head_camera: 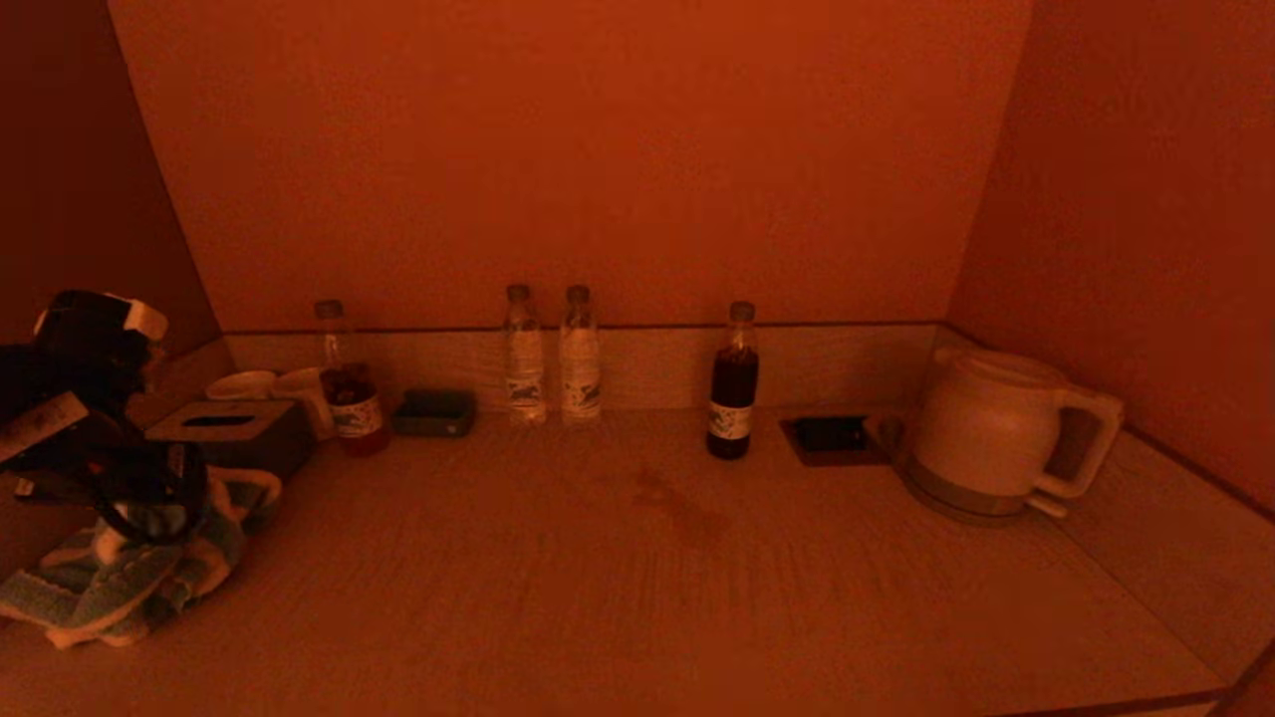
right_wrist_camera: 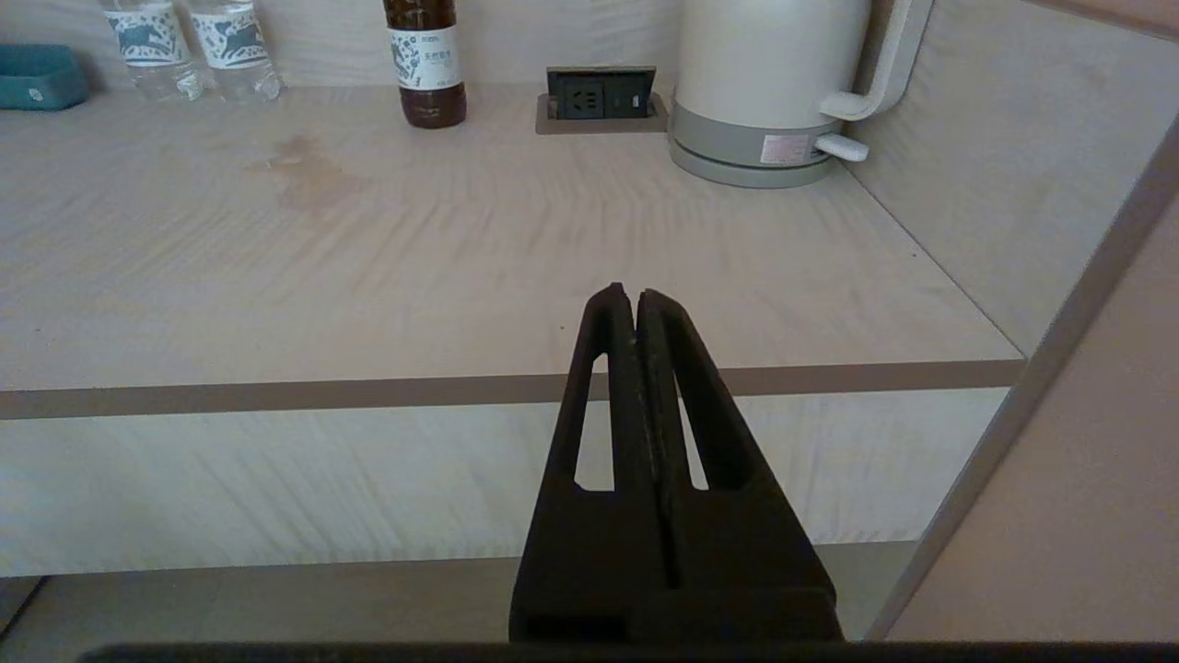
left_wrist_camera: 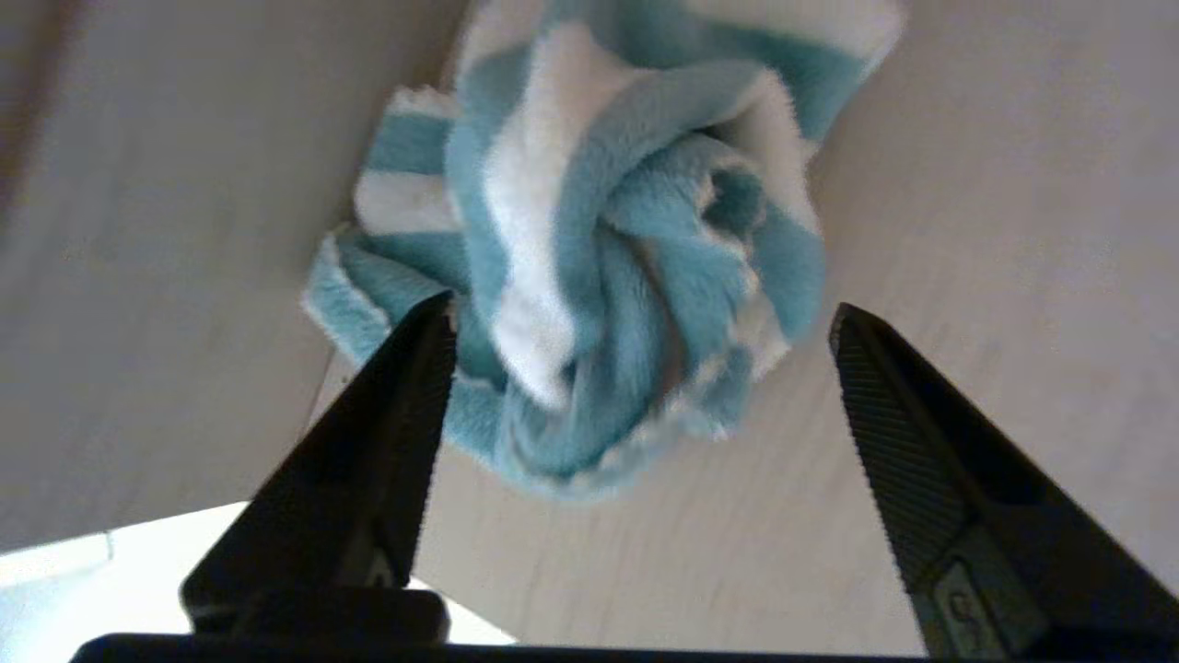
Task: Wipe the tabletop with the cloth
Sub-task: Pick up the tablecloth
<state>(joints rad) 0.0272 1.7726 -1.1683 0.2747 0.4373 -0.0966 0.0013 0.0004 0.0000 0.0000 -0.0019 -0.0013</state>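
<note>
A blue-and-white striped cloth (head_camera: 120, 578) lies bunched at the front left of the wooden tabletop (head_camera: 637, 597). It fills the middle of the left wrist view (left_wrist_camera: 608, 249). My left gripper (left_wrist_camera: 640, 318) hangs just above the cloth with its jaws wide open, one finger (left_wrist_camera: 405, 405) at the cloth's edge, nothing held. In the head view the left arm (head_camera: 100, 418) covers part of the cloth. A brownish stain (head_camera: 682, 508) marks the table's middle and also shows in the right wrist view (right_wrist_camera: 309, 175). My right gripper (right_wrist_camera: 631, 296) is shut and empty, parked before the table's front edge.
Along the back wall stand a tissue box (head_camera: 224, 428), cups (head_camera: 274, 388), a pale-labelled bottle (head_camera: 344, 383) of red drink, a small dark tray (head_camera: 435, 412), two water bottles (head_camera: 550, 354), a dark drink bottle (head_camera: 733, 383), a socket panel (head_camera: 832, 436) and a white kettle (head_camera: 996, 433).
</note>
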